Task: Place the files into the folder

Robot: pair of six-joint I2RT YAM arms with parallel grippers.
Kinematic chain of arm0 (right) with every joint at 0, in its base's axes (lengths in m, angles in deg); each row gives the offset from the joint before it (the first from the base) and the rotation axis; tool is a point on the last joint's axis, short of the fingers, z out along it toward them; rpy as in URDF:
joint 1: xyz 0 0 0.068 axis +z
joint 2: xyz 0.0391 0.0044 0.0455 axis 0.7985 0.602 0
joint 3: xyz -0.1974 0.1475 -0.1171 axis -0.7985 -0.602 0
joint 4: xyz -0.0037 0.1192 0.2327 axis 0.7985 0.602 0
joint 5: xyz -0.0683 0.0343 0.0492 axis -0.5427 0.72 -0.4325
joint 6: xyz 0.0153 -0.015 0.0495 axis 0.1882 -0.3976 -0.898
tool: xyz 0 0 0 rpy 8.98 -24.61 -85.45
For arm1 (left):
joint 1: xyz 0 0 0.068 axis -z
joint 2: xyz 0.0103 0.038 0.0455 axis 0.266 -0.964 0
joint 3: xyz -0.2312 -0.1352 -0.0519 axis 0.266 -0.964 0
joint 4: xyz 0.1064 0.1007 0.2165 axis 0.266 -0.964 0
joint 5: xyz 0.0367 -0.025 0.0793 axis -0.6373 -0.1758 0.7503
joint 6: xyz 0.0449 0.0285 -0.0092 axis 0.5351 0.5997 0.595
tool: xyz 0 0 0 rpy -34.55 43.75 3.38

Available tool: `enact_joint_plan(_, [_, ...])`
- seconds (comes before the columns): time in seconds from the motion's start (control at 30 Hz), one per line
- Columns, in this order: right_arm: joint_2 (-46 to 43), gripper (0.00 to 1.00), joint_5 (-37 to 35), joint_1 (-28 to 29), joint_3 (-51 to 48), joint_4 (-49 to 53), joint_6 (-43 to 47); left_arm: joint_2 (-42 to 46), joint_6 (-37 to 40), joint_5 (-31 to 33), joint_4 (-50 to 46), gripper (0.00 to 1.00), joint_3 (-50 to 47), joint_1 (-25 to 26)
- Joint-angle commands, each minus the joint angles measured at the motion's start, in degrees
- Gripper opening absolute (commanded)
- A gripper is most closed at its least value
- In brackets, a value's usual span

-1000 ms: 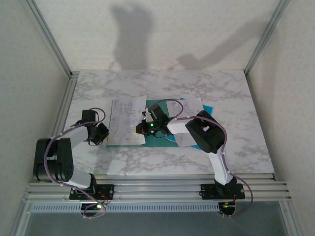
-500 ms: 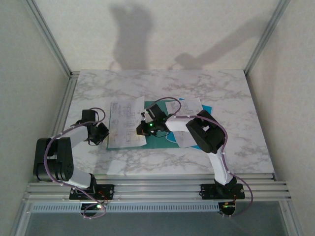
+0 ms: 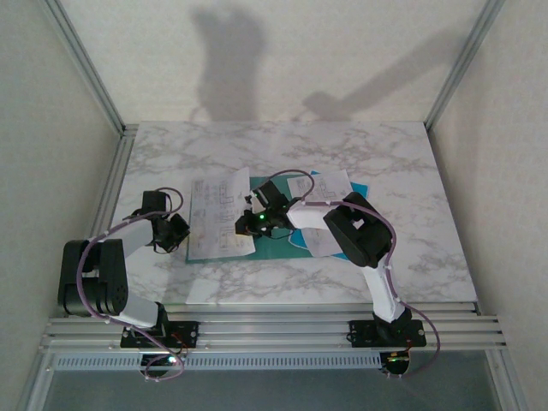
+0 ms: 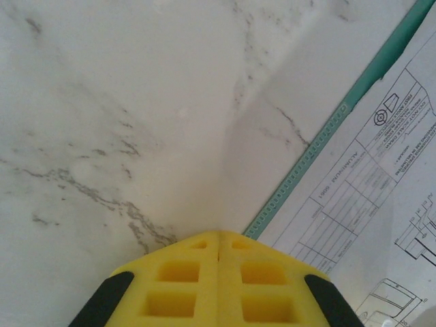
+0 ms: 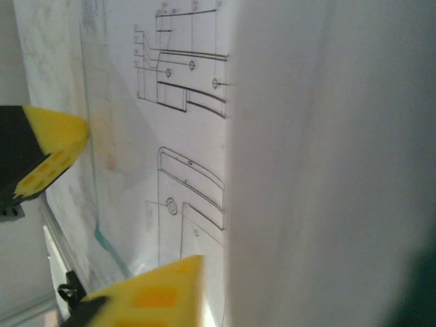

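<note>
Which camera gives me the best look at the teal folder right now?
Top external: the folder lies flat on the table, partly under the files and the right arm. Left wrist gives a thin teal edge beside the files. Right wrist: close printed paper, folder unclear.

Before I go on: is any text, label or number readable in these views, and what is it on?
Nothing reads clearly enough to quote.
Title-block print on the files, left wrist view: too small and blurred.
Small marks beside the files' line drawings, right wrist view: illegible.
The folder: no marking on the edge that shows.
</note>
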Motion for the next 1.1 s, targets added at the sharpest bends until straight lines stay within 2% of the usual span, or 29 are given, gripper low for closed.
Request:
enact_joint_plan(0.0, [-2.2, 0.36, -1.9, 1.1, -0.6, 6.3, -3.3, -2.3, -0.8, -4.3, -2.6, 0.00, -1.2, 0.7])
enact_joint_plan(0.1, [-5.1, 0.49, -3.2, 1.1, -1.4, 8.1, -5.8, -1.3, -0.9, -3.4, -3.3, 0.00, -1.0, 0.7])
enact_joint_plan(0.27, [-10.0, 0.58, -7.1, 1.1, -1.2, 16.1, -7.2, 2.1, -0.9, -1.0, -6.7, 0.00, 1.4, 1.0])
enact_joint_plan(0.47, [-16.8, 0.60, -15.1, 0.3, -1.9, 24.1, -7.7, 6.0, -2.1, 0.4, -10.2, 0.06, 5.8, 4.0])
enact_joint_plan(0.57, [-20.2, 0.56, -19.3, -0.5, -3.9, 25.5, -8.0, 5.9, -4.0, 0.1, -10.0, 0.08, 7.7, 8.2])
enact_joint_plan(0.7, [-23.3, 0.48, -21.0, -2.5, -8.6, 23.5, -10.2, 3.8, -6.9, -0.4, -7.7, 0.10, 10.5, 14.6])
enact_joint_plan(0.77, [-23.9, 0.39, -20.7, -3.2, -10.1, 22.1, -11.5, 1.9, -8.2, -0.9, -5.9, 0.10, 11.8, 17.8])
enact_joint_plan(0.87, [-23.6, 0.31, -20.5, -3.2, -10.6, 21.1, -12.8, -1.4, -8.3, -1.1, -4.5, 0.09, 13.8, 21.9])
enact_joint_plan(1.07, [-20.0, 0.26, -17.4, -3.2, -11.1, 20.9, -16.6, -3.6, -6.8, 0.6, -6.5, 0.05, 13.8, 25.1])
